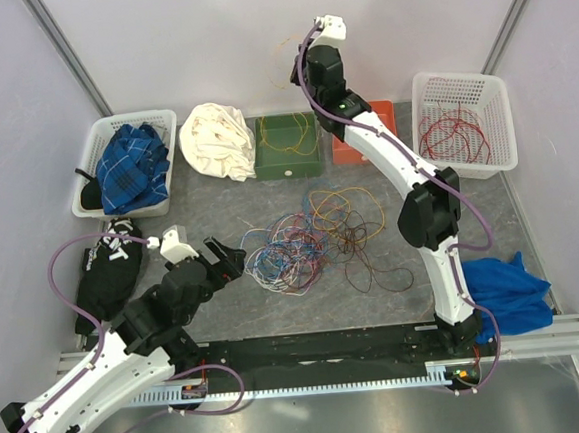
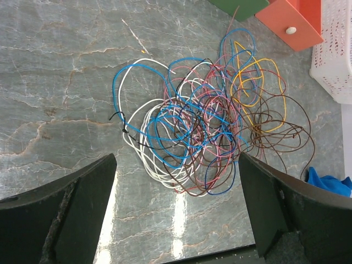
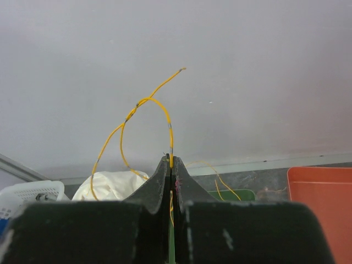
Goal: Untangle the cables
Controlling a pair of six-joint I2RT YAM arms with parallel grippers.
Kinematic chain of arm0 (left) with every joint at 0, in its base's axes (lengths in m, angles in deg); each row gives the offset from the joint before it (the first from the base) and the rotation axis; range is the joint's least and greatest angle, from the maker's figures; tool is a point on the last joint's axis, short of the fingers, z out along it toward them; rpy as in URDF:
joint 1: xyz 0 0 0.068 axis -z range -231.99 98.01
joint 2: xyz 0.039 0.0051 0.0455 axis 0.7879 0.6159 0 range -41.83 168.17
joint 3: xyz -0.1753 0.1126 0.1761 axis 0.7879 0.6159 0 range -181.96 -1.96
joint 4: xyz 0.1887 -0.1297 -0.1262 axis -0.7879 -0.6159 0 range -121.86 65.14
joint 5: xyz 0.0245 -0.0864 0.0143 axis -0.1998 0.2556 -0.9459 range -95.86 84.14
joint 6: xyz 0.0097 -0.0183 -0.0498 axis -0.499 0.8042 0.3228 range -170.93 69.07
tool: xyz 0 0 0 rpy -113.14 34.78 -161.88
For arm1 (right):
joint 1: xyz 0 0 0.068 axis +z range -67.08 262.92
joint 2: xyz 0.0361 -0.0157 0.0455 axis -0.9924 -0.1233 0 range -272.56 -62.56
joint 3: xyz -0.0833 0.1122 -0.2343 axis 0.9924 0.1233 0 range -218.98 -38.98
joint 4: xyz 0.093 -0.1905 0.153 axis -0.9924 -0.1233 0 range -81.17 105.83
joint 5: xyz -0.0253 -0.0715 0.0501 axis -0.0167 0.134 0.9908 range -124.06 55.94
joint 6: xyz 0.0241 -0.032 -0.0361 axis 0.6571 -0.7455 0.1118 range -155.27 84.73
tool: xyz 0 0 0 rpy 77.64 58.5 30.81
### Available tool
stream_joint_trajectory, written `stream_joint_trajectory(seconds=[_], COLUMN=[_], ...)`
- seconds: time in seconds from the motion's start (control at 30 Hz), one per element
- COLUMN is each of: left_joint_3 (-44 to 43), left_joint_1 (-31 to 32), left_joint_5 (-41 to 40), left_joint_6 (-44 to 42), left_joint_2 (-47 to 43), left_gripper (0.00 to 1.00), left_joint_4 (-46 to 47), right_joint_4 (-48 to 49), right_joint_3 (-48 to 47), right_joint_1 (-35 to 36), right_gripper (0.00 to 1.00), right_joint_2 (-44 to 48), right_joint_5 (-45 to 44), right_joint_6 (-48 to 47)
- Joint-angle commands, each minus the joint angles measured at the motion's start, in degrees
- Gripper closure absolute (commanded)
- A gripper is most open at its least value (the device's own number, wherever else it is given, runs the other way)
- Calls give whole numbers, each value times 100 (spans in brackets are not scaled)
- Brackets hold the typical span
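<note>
A tangle of thin cables (image 1: 307, 245) in blue, white, pink, yellow and brown lies on the grey table; it also shows in the left wrist view (image 2: 203, 135). My left gripper (image 1: 228, 258) is open and empty, just left of the tangle, its fingers (image 2: 82, 209) either side of bare table below the pile. My right gripper (image 1: 293, 74) is raised high above the green tray (image 1: 288, 148), shut on a yellow cable (image 3: 140, 110) that loops up above the jaws and hangs toward the tray (image 3: 234, 194).
A white basket with blue plaid cloth (image 1: 125, 164), a white cloth (image 1: 217, 140), an orange tray (image 1: 350, 152) and a white basket of red cables (image 1: 461, 123) line the back. A black cloth (image 1: 108, 266) lies left, a blue cloth (image 1: 511, 284) right.
</note>
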Motion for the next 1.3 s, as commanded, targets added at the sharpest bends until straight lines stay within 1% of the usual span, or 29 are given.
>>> stream_joint_trajectory(seconds=[0.0, 0.17, 0.43, 0.6, 0.83, 1.0, 1.1, 1.13, 1.2, 1.23, 1.27], left_joint_3=[-212, -177, -37, -63, 34, 34, 43, 25, 8, -10, -19], left_joint_1=[-17, -17, -17, -17, -17, -17, -17, -17, -8, -17, -17], left_joint_5=[-92, -66, -153, -163, -22, -4, -4, 22, 66, 83, 75], left_joint_6=[77, 103, 147, 77, 156, 139, 130, 130, 121, 103, 77], left_joint_2=[39, 179, 215, 346, 391, 382, 391, 390, 399, 408, 399], left_gripper=[0, 0, 0, 0, 0, 0, 0, 0, 0, 0, 0], left_joint_4=[218, 279, 394, 517, 578, 596, 631, 648, 666, 657, 657], right_joint_4=[448, 501, 589, 852, 905, 896, 897, 975, 889, 574, 423], right_joint_3=[-87, -184, -70, 484, 1221, 1731, 2197, 2485, 2585, 2481, 2410], right_joint_1=[-119, -137, -269, -251, -242, -199, -14, 47, 206, 232, 258], right_gripper=[100, 100, 100, 100, 100, 100, 100, 100, 100, 100, 94], right_joint_2=[373, 163, -382, -374, -418, -348, -146, -6, 39, 13, -13], right_joint_5=[118, 48, 56, 241, 109, 258, 162, 83, 74, 83, 213], right_joint_6=[221, 107, 396, 660, 704, 845, 705, 591, 494, 459, 441])
